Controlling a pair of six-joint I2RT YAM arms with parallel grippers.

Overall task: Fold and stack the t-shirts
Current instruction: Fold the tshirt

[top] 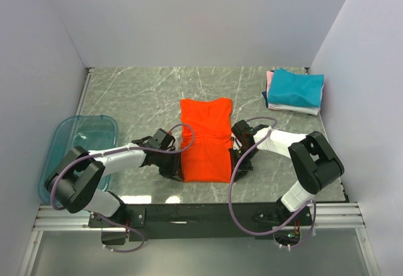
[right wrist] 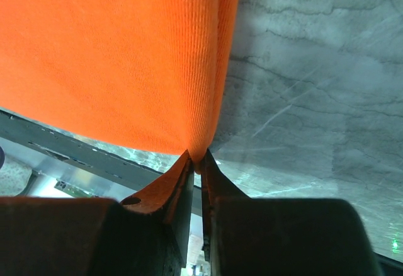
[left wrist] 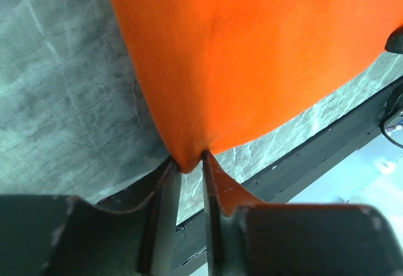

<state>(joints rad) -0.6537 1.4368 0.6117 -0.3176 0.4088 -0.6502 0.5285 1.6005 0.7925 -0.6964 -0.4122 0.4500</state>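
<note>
An orange-red t-shirt (top: 206, 140) lies flat in the middle of the table as a long narrow strip with its sleeves folded in. My left gripper (top: 176, 164) is at its near left corner. In the left wrist view the shirt's corner (left wrist: 252, 55) is pinched between the tips of that gripper (left wrist: 187, 162). My right gripper (top: 234, 161) is at the near right corner, and in the right wrist view its tips (right wrist: 196, 159) are shut tight on the cloth edge (right wrist: 113, 55). A stack of folded t-shirts (top: 295, 90), teal on top with pink and white beneath, lies at the back right.
A translucent blue-green plastic bin (top: 75, 138) stands at the left edge of the table beside my left arm. The marble tabletop (top: 145, 93) ends in a black rail (top: 208, 212) just in front of the shirt's near hem. Walls close in the back and both sides.
</note>
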